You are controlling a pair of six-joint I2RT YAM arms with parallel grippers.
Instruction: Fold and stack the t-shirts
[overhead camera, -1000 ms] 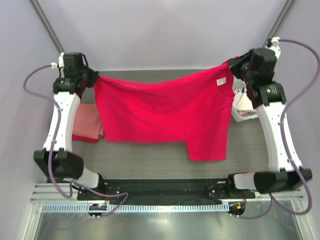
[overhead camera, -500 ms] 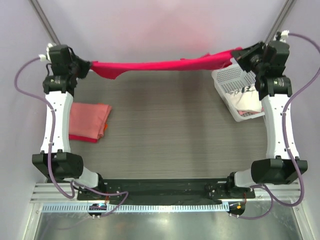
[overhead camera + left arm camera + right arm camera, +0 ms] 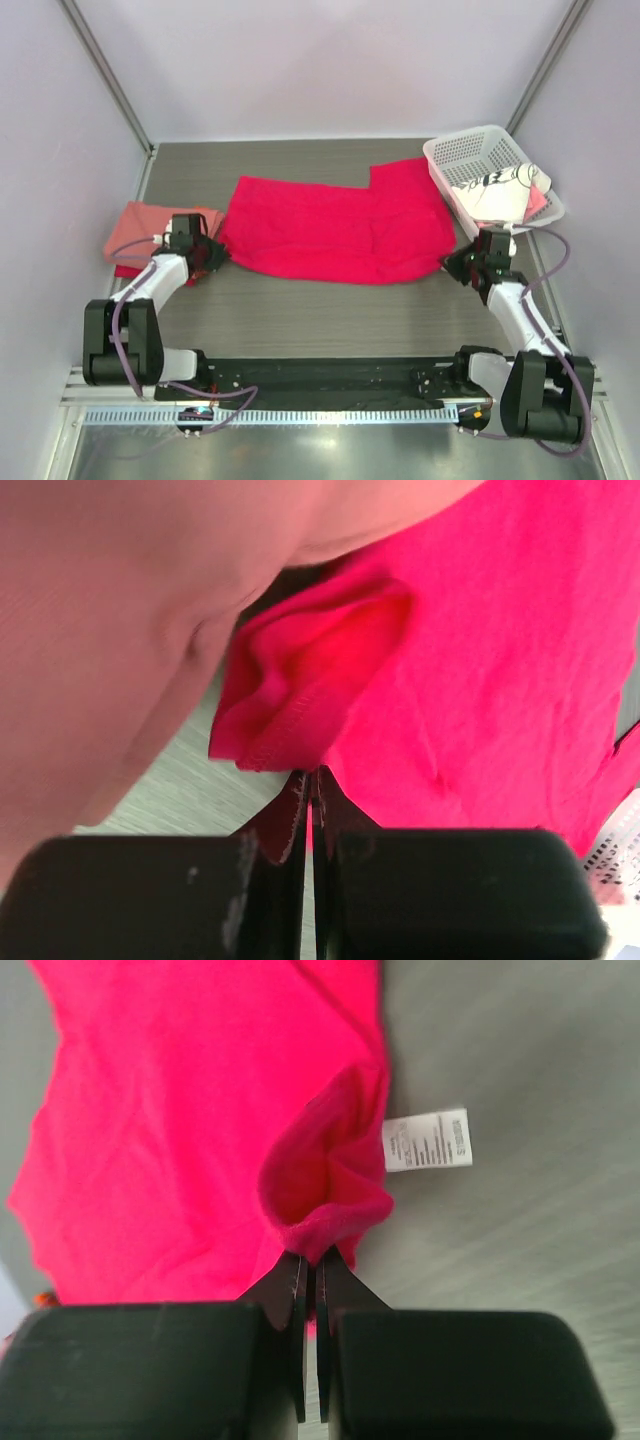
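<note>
Two clamped: left pincer (image 3: 308, 785), right pincer (image 3: 310, 1263) — pinching crimson t-shirt (image 3: 330, 230).

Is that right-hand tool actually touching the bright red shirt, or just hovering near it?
Touching. The right wrist view shows the right tool pinched shut on a bunched edge of the crimson shirt, beside its white label.

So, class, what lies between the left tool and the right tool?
The crimson t-shirt, spread out, spans the stretch from left tool to right tool; the top external view shows it.
</note>
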